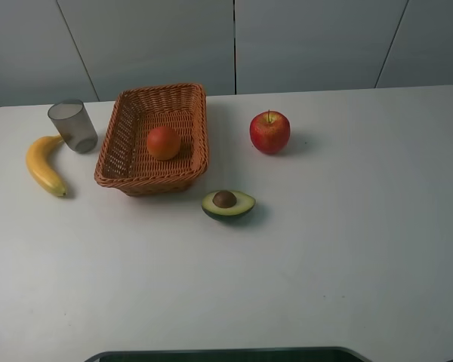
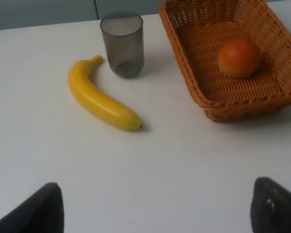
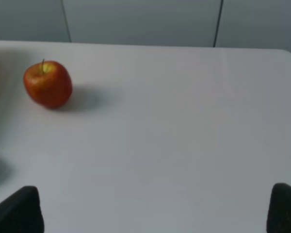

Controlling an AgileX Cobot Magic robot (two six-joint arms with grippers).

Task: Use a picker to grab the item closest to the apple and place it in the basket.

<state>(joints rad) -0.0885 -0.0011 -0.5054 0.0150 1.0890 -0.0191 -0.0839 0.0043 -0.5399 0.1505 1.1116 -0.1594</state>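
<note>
Avocado half [image 1: 228, 204] sits nearest apple [image 1: 269, 132]: we judge it light, smooth-skinned, w/ domed underside; grip across its width. Both arms' fingers [image 2: 39, 211] [image 3: 17, 211] spread apart, empty.

A white table [image 1: 347, 249] carries a banana [image 1: 44, 165], grey cup [image 1: 73, 126], wicker basket [image 1: 128, 162], apple [image 1: 269, 132] and halved avocado [image 1: 228, 204].

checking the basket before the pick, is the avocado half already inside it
No, the avocado half lies on the table in front of the basket, which holds only an orange.
</note>
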